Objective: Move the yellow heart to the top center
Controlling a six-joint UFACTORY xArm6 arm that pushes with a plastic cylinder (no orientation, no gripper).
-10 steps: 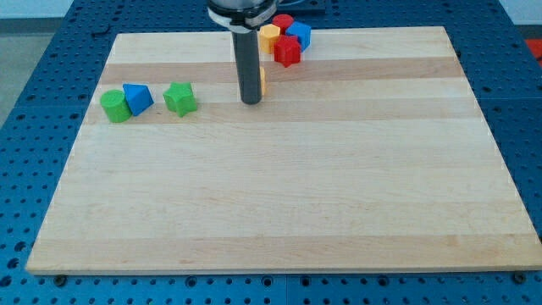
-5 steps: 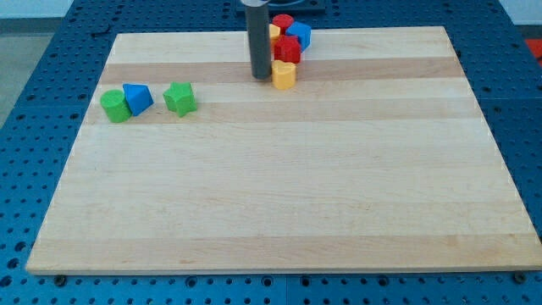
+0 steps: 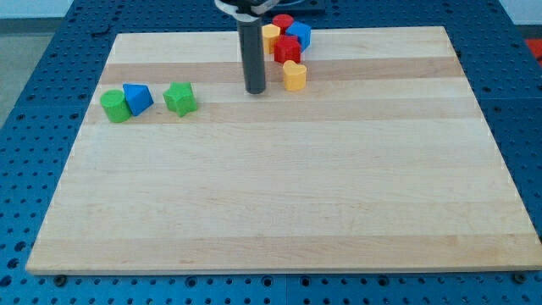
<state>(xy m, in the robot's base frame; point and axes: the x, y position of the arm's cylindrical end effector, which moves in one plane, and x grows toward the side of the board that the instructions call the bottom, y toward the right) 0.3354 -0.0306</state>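
Observation:
The yellow heart (image 3: 294,75) lies near the view's top centre, just below a red block (image 3: 287,49). My tip (image 3: 255,90) rests on the board to the left of the yellow heart, with a small gap between them. The rod rises straight up from the tip and out of the view's top.
Above the heart, a tight cluster holds another yellow block (image 3: 270,37), a second red block (image 3: 282,21) and a blue block (image 3: 300,35). At the view's left stand a green block (image 3: 115,107), a blue block (image 3: 137,98) and a green star-like block (image 3: 179,98).
The tip went up and right, then came back down-left. The yellow heart, once hidden behind the rod, now sits further right, clear of the tip, below the red block.

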